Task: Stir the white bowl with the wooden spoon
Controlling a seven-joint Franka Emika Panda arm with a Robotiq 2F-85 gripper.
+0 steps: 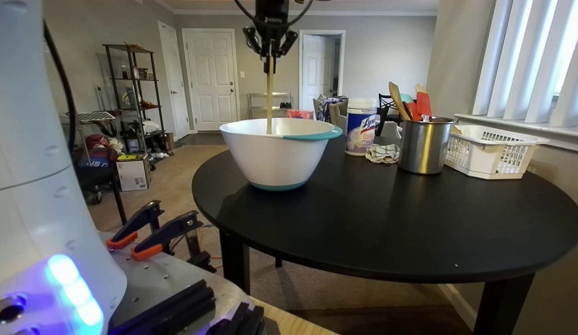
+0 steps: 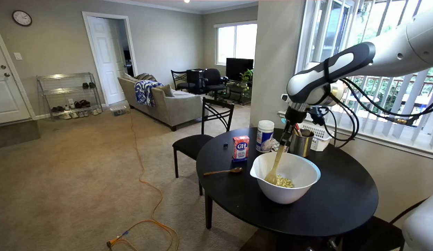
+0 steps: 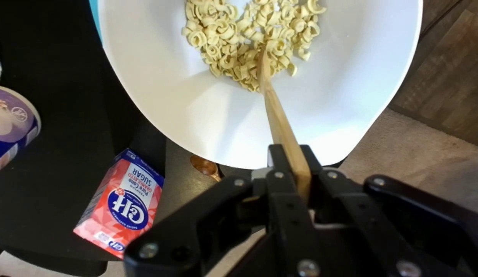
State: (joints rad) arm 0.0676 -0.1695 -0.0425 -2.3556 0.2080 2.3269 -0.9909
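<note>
The large white bowl point(image 1: 275, 160) stands upright on the black round table; it also shows in an exterior view point(image 2: 284, 193) and in the wrist view point(image 3: 177, 111). Small curled pale pasta point(image 3: 223, 42) lies in its bottom. My gripper point(image 3: 294, 156) is above the bowl, shut on the handle end of the pale wooden spoon point(image 3: 279, 119). The gripper also shows in both exterior views point(image 1: 269, 65) point(image 2: 285, 137). The spoon point(image 2: 278, 158) slants down into the bowl, its head point(image 2: 271, 178) at the pasta. In the wrist view its tip is partly hidden among the pasta.
A sugar box point(image 2: 240, 148), a small brown spoon point(image 2: 223, 171) and a wipes canister point(image 2: 264, 136) stand or lie near the bowl. A metal utensil cup point(image 1: 424, 146) and a white slotted basket point(image 1: 493, 151) stand farther along the table point(image 1: 386, 223).
</note>
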